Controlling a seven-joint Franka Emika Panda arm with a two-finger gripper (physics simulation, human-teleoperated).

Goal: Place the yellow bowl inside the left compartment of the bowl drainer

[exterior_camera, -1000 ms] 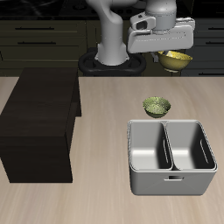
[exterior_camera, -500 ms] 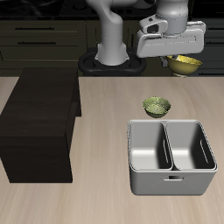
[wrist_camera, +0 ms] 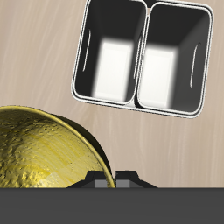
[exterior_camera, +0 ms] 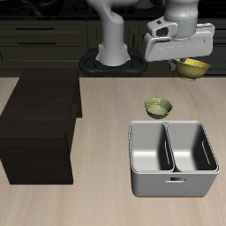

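We log the gripper (exterior_camera: 188, 62) clamped on the yellow bowl (exterior_camera: 192, 66), held high above the table (exterior_camera: 106, 194), back beyond the bowl drainer (exterior_camera: 173, 157), both its wells bare, olive-green bowl (exterior_camera: 158, 108) just behind it, dark box (exterior_camera: 40, 124) well apart.

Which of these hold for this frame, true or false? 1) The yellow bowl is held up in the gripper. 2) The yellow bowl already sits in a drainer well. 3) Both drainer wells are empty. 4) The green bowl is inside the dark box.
1) True: the yellow bowl hangs from the gripper above the table.
2) False: it is in the air, behind the bowl drainer.
3) True.
4) False: the green bowl sits on the table behind the drainer, apart from the dark box.
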